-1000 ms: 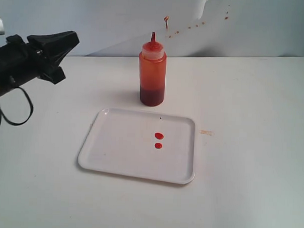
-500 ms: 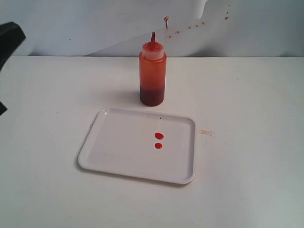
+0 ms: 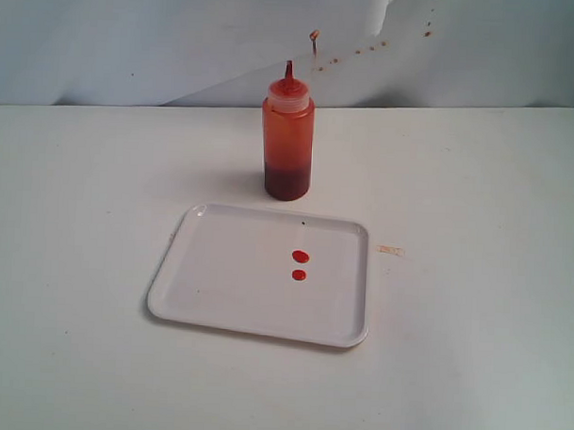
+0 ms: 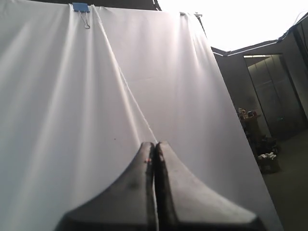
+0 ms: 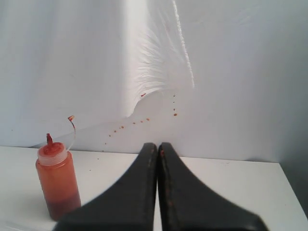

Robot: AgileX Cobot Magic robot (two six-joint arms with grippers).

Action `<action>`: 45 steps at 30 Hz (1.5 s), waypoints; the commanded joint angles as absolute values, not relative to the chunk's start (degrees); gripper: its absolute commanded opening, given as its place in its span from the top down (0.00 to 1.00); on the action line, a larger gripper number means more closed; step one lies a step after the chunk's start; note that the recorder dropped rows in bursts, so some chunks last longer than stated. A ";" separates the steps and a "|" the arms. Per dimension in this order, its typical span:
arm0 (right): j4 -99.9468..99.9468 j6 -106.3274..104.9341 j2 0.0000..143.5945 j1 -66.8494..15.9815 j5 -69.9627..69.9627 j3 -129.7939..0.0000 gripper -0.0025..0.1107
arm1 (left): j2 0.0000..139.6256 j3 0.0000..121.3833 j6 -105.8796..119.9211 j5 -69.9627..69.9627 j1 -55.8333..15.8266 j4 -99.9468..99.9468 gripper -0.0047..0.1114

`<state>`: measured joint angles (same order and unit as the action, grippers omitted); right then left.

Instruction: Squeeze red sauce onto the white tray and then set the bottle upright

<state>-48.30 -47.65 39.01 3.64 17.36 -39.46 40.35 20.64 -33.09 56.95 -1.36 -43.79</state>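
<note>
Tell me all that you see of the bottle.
The bottle is a tall round squeeze bottle of see-through orange-red plastic, with a pale cap and a thin pointed red tip. Dark red sauce fills only its lowest part. It stands upright on the white table, just behind the white tray, apart from it. Nothing holds it.

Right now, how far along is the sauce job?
Done: two drops of red sauce lie on the white tray, and the bottle stands upright on the table behind the tray. In hand: nothing; both pairs of jaws are shut and empty. Left: nothing visible, so it looks complete.
</note>
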 commanded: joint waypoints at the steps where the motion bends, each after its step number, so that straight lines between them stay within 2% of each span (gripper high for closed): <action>1: -48.62 -47.49 38.80 3.88 17.61 -39.20 0.98 | 39.31 20.34 -32.65 57.39 -1.33 -43.13 0.96; 16: -48.62 -47.49 38.80 3.88 17.48 -39.20 0.98 | 36.72 20.34 -32.79 56.28 -1.33 -44.26 0.96; 35: -48.62 -47.49 38.80 3.88 17.48 -39.20 0.98 | 0.48 20.34 -32.66 56.02 -1.33 -44.26 0.96; 45: -48.62 -47.49 38.80 3.88 17.00 -39.20 0.98 | 0.00 20.34 -32.78 67.61 -1.23 -44.45 0.96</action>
<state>-48.30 -47.55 39.01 3.64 17.36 -39.46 0.25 20.60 -32.86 67.23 -1.36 -44.47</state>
